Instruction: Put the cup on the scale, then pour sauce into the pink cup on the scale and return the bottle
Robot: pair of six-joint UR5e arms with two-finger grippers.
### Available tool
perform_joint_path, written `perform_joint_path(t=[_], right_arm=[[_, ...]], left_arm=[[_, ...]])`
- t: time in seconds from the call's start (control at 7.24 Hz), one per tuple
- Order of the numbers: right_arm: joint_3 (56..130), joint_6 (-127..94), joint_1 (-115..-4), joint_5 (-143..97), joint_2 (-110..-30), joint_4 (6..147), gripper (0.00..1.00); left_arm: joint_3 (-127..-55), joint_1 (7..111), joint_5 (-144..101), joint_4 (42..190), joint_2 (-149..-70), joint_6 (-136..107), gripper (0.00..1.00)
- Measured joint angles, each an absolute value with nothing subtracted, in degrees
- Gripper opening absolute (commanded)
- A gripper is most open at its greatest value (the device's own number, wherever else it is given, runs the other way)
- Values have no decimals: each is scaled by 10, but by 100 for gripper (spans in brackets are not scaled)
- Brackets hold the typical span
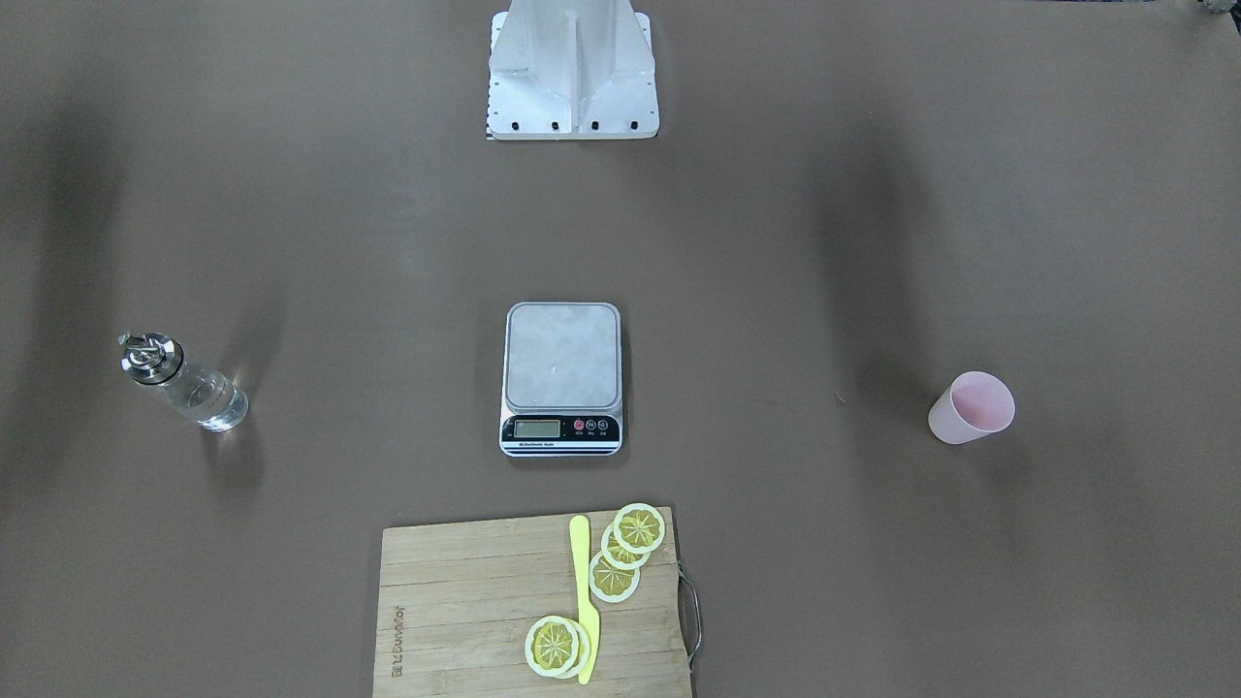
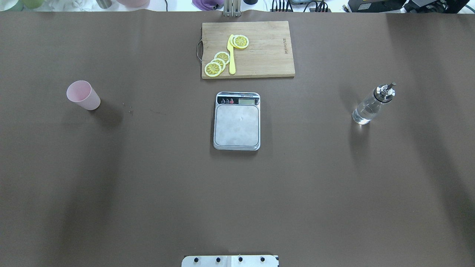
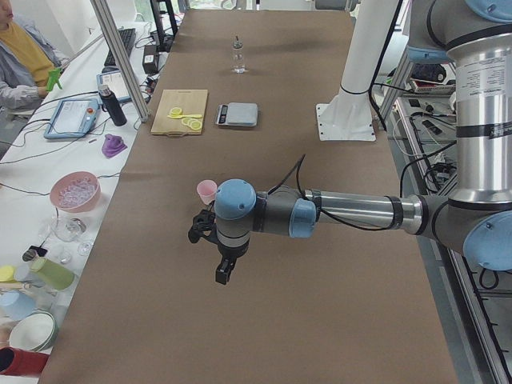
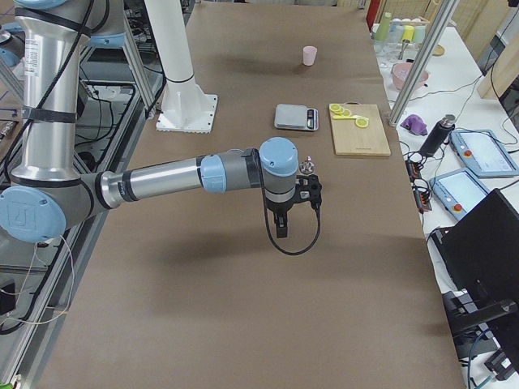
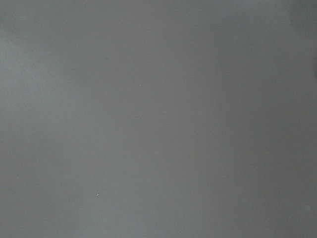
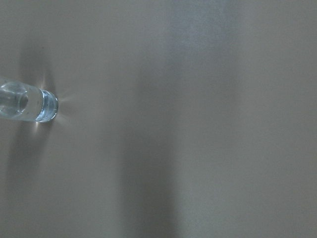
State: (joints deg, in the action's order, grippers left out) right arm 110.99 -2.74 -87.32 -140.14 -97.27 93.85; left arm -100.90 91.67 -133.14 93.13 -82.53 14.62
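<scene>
The pink cup (image 2: 83,95) stands upright on the counter (image 2: 148,185) at the robot's left, well apart from the bare scale (image 2: 237,120). The bottle (image 2: 371,105) waits at far right. The left claw (image 3: 223,276) and right claw (image 4: 280,229) hang above the counter; whether released or clenched cannot be told. The light, tapered cup could tip under a clumsy grasp, or land off-centre and miss the pour.

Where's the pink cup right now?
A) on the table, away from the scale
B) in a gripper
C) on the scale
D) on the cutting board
A: the cup stands upright on the table, well apart from the scale, whose platform is bare.
</scene>
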Motion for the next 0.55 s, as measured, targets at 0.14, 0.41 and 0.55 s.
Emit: perform_joint_path(t=[0.14,0.41,0.55], right_arm=[[1110,-28,-873,-1409,-968,938,100],[1107,-28,-868,-1413,-957,938,100],[1102,-28,-862,-1414,-948,939,100]], left_arm=[[-1009,917,-1332,931,-825,146,99],[-1008,917,-1332,932,-825,145,99],[-1009,916,-1332,932,-826,141,98]])
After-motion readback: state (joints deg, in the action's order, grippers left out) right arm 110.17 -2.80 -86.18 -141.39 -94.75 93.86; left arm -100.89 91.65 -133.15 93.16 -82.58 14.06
